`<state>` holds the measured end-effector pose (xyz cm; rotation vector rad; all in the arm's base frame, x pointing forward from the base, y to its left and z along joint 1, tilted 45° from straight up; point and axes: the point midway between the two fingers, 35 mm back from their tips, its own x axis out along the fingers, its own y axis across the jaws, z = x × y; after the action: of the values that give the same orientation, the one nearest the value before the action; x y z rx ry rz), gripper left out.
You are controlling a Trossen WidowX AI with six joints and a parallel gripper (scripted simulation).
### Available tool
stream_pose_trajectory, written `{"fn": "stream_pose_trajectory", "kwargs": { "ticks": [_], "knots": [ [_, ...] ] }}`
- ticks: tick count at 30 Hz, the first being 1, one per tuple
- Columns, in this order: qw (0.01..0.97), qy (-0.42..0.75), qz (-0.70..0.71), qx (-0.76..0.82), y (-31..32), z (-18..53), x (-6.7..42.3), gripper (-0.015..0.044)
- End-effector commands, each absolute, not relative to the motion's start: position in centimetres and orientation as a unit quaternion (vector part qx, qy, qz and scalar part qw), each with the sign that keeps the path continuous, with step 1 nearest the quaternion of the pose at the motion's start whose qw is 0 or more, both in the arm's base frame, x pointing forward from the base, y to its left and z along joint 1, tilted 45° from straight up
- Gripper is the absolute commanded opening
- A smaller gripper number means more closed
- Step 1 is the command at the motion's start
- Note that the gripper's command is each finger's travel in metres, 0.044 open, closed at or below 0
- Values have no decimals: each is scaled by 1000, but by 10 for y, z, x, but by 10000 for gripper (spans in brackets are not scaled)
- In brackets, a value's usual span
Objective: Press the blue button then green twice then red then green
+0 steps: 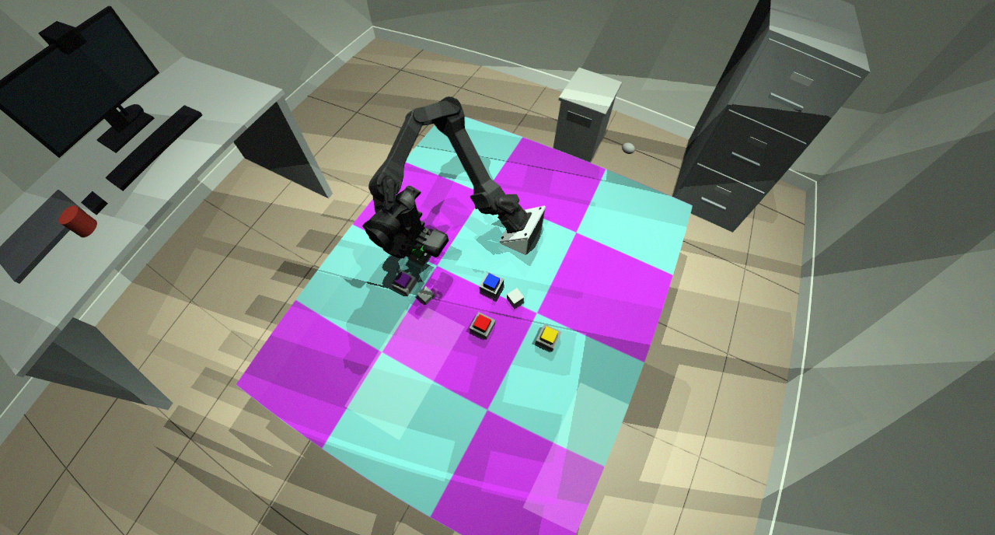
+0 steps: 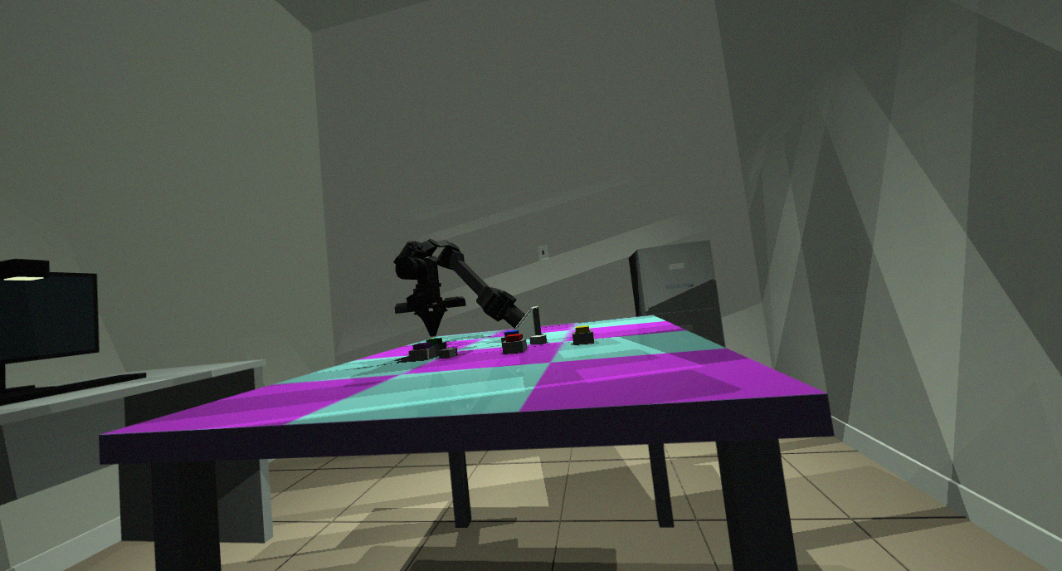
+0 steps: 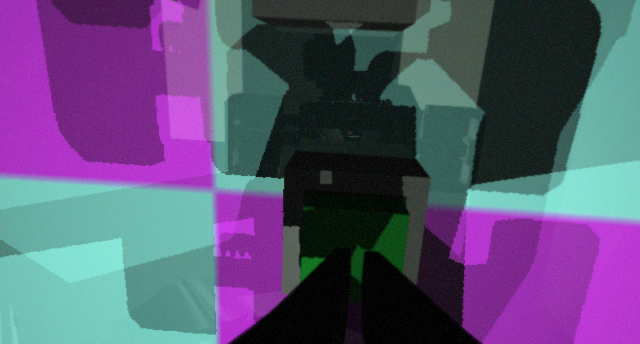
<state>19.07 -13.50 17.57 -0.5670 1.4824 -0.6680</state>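
Top view looks down, exterior sits low, wrist hugs the shared table (image 2: 460,427).
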Motion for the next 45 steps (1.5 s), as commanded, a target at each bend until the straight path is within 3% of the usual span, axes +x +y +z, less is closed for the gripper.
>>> {"fn": "stream_pose_trajectory", "kwargs": {
  "ticks": [1, 26, 45],
  "knots": [
    [649, 656, -293, -250, -140, 169, 189, 20],
    [649, 656, -293, -251, -145, 164, 188, 20],
    [685, 628, -256, -267, -79, 231, 188, 20]
  ]
}}
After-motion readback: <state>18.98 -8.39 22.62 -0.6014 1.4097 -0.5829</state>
